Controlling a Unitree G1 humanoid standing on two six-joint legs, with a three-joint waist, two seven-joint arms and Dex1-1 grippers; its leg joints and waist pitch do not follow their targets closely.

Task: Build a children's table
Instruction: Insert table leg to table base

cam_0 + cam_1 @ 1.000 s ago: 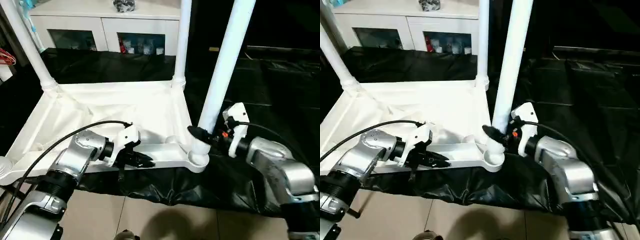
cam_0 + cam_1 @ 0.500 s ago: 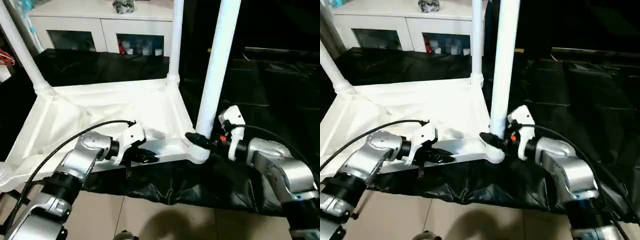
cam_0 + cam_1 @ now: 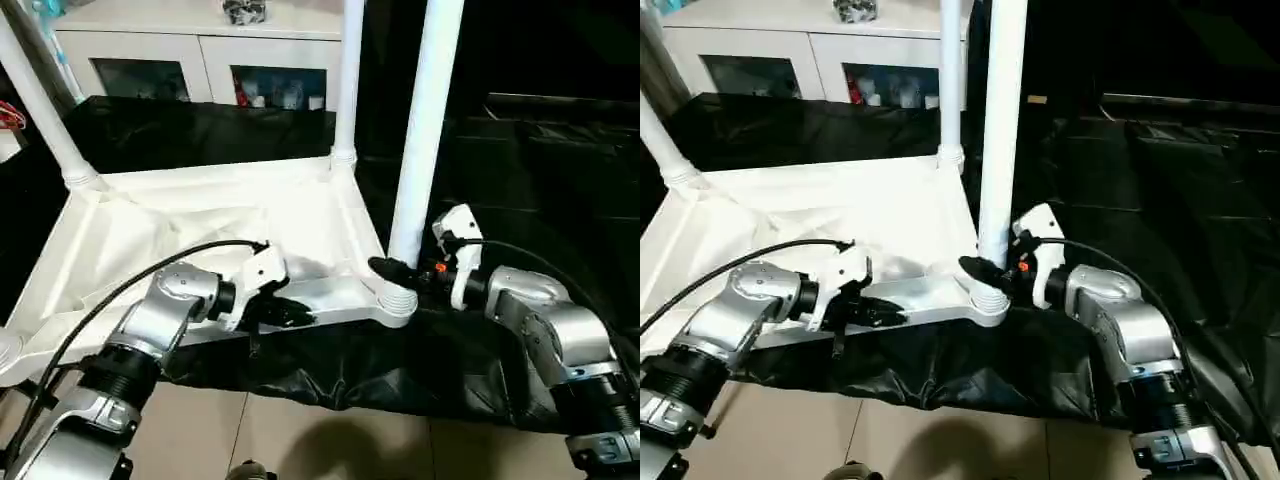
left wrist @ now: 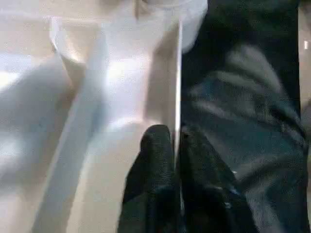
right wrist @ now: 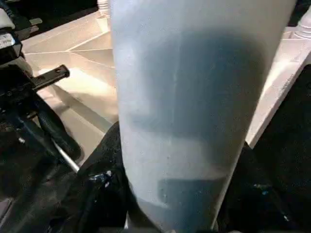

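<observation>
The children's table lies upside down on a black cloth, its ribbed white underside (image 3: 200,215) facing up. Three white legs stand in corner sockets: back left (image 3: 40,100), back right (image 3: 347,80) and near right (image 3: 420,140). My right gripper (image 3: 395,272) is shut round the base of the near right leg (image 5: 194,111), with a black finger (image 5: 92,199) on each side of it. My left gripper (image 3: 300,316) pinches the top's near rim; in the left wrist view its fingers (image 4: 155,150) sit on either side of the thin rim edge (image 4: 178,73).
A white cabinet with glass doors (image 3: 200,50) stands behind the table. Black cloth (image 3: 520,160) covers the ground to the right and hangs over the near edge onto beige floor tiles (image 3: 300,430). A black cable (image 3: 130,285) loops over my left forearm.
The near right leg has come more upright in its corner socket, with my right gripper still round its base. The camera has shifted a little. My left gripper stays on the rim.
</observation>
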